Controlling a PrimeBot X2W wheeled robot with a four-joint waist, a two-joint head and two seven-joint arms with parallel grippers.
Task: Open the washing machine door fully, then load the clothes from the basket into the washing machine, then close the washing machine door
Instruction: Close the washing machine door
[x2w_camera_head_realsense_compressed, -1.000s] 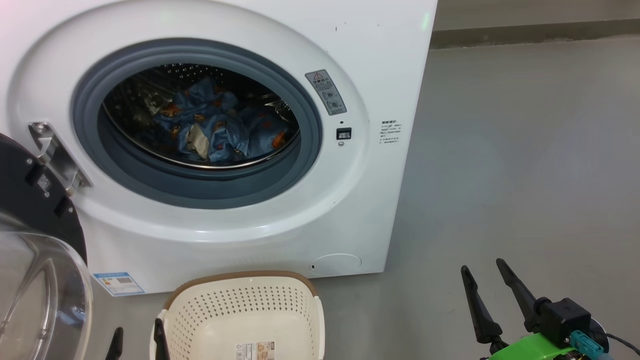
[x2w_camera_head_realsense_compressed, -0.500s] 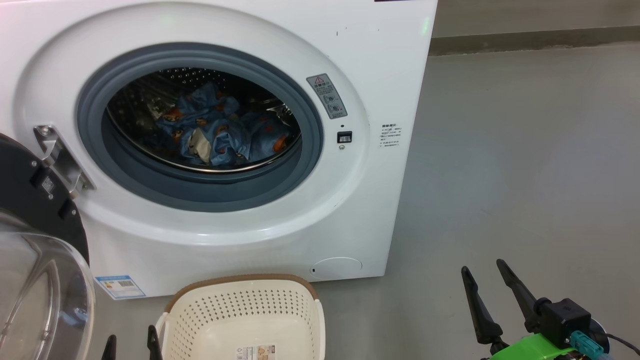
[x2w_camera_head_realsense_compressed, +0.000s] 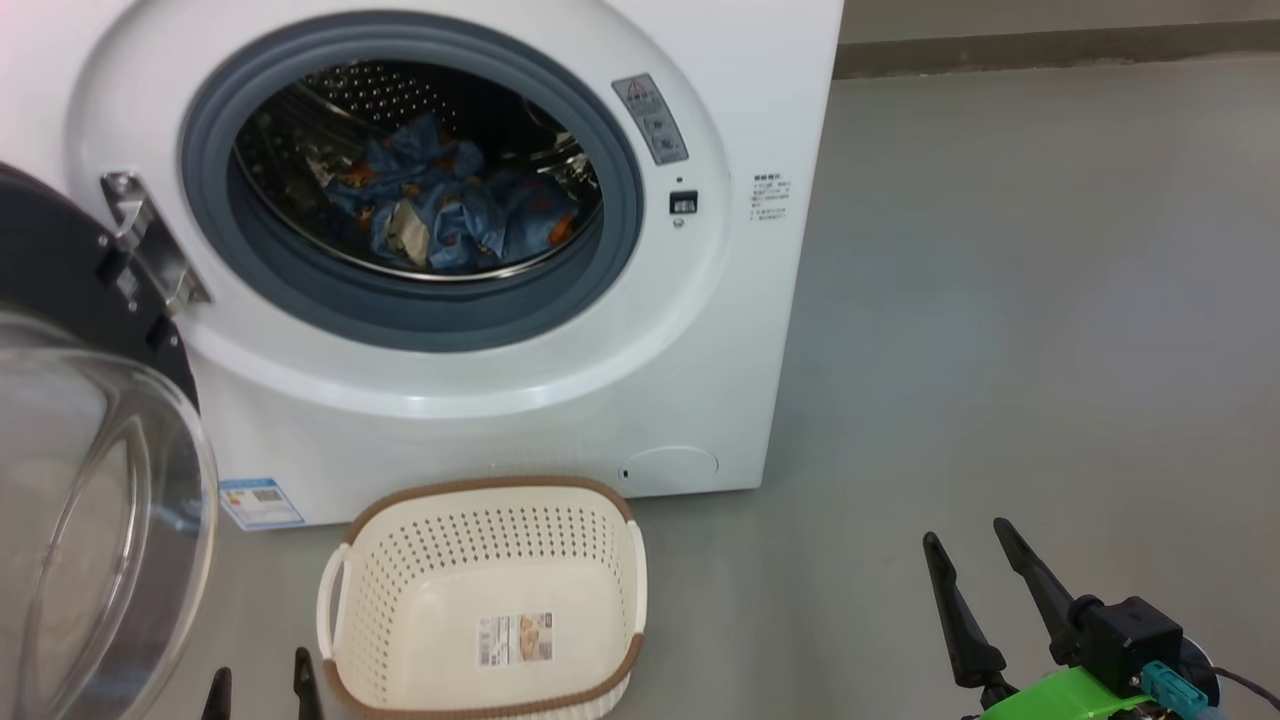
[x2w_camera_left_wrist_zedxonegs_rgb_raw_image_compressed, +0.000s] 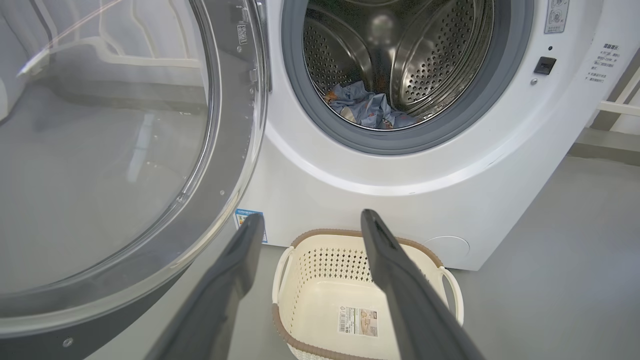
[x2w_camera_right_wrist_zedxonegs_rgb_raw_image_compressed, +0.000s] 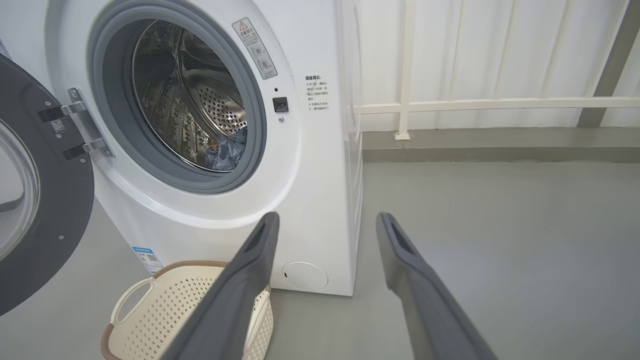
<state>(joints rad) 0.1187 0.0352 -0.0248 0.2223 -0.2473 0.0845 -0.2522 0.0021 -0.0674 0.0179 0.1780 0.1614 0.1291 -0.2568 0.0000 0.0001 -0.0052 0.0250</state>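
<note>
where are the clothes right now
In the head view, upper left, the clothes lie inside the washing machine, right of its open door.

1. The floor (x2w_camera_head_realsense_compressed: 1000, 300) is smooth, plain grey concrete, running back to a darker grey strip (x2w_camera_head_realsense_compressed: 1050, 45) along its far edge.
2. The washing machine (x2w_camera_head_realsense_compressed: 700, 380) stands upright on the floor, at the left of the head view, with its white body square to the ground.
3. The basket (x2w_camera_head_realsense_compressed: 490, 545) sits upright on the floor just in front of the washing machine's lower edge, below its round opening.
</note>
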